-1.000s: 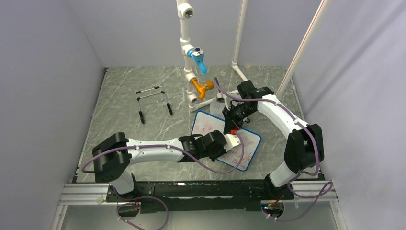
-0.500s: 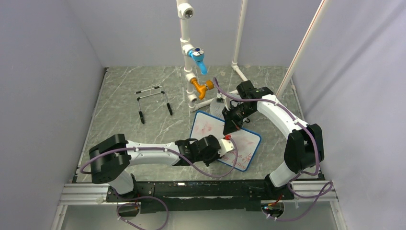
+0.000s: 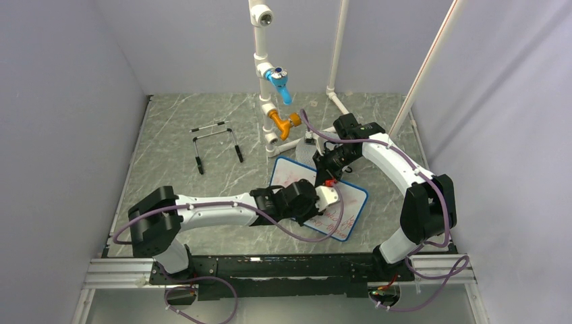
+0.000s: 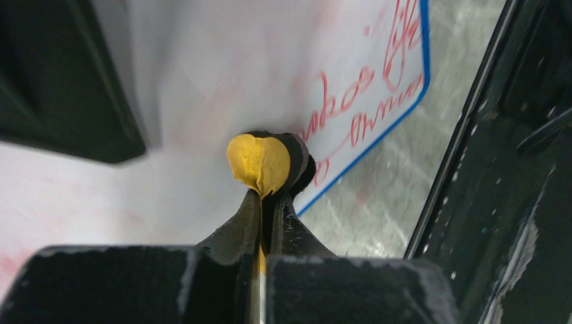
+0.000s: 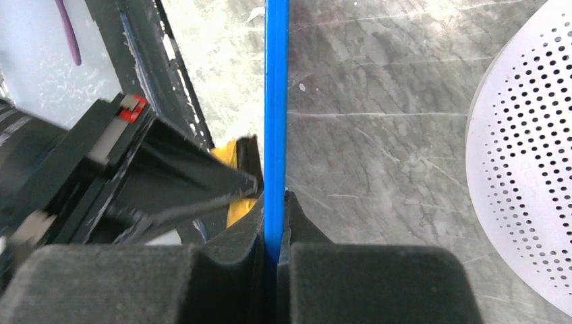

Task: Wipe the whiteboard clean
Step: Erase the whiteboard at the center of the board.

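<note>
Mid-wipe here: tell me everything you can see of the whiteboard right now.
The whiteboard is a small white rectangle with a thin blue, round-cornered frame. It is held tilted over the grey marbled table. Red handwriting is left toward its near corner, with only faint pink smears elsewhere. The right gripper is shut on its far frame edge. The left gripper, shut on a yellow eraser pad, presses the pad onto the white surface.

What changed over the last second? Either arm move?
The left gripper, shut on a yellow pad, drew back toward its base across the whiteboard, then pushed out again to roughly where it began. The right gripper stayed clamped on the board's blue frame; board did not shift.
</note>
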You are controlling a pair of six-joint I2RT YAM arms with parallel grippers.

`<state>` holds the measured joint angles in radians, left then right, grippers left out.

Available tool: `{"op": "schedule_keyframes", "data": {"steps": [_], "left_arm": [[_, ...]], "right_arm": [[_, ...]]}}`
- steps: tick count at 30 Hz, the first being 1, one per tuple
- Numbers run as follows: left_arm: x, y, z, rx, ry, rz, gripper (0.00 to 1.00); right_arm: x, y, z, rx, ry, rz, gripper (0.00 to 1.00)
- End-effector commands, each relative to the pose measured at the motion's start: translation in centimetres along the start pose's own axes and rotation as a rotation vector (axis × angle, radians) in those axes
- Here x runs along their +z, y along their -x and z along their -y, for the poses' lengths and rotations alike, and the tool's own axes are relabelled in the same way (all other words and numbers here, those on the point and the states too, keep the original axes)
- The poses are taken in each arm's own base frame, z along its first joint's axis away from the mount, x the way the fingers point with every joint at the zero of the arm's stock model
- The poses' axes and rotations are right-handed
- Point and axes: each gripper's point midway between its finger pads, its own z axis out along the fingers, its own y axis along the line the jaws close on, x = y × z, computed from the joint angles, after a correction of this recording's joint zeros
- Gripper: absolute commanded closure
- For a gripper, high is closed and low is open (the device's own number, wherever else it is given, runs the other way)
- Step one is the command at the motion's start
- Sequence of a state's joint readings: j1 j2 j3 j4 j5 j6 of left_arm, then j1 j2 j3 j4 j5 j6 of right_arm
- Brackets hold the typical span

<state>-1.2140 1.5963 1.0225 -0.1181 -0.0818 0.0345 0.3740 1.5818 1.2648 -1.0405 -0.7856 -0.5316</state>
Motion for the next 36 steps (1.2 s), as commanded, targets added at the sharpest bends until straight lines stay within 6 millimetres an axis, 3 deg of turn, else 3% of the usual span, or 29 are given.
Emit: {"op": "schedule_keyframes", "data": {"steps": [1,4,6,14,19,22,29,36], "left_arm": [[-0.4,8.0,-1.0,0.014,-0.007,0.207,1.0],[0.1,7.1,-0.7,0.019,-0.026,0.176,1.0],[0.5,5.4,-0.4,0.015,-0.037,0.139,1.0],[1.5,-3.7,1.5,0.047,-0.115,0.007,1.0],[1.6,-6.5,-0.2,0.119,-0.035,-0.048,1.0],[1.4,-5.9,-1.4,0.125,0.017,-0.029,1.0],[0.7,0.4,-2.3,0.153,0.048,0.138,1.0],[1.5,5.0,-1.5,0.248,0.039,0.214,1.0]], "right_arm": [[0.1,1.9,-0.9,-0.14,0.045,0.081,1.0],[0.0,1.9,-1.0,-0.141,0.044,0.082,1.0],[0.0,1.9,-1.0,-0.142,0.044,0.082,1.0],[0.0,1.9,-1.1,-0.143,0.05,0.085,1.0],[0.0,1.9,-1.0,-0.143,0.05,0.085,1.0],[0.1,1.9,-1.0,-0.139,0.052,0.083,1.0],[0.1,1.9,-1.0,-0.14,0.051,0.082,1.0],[0.1,1.9,-1.1,-0.142,0.051,0.082,1.0]]}}
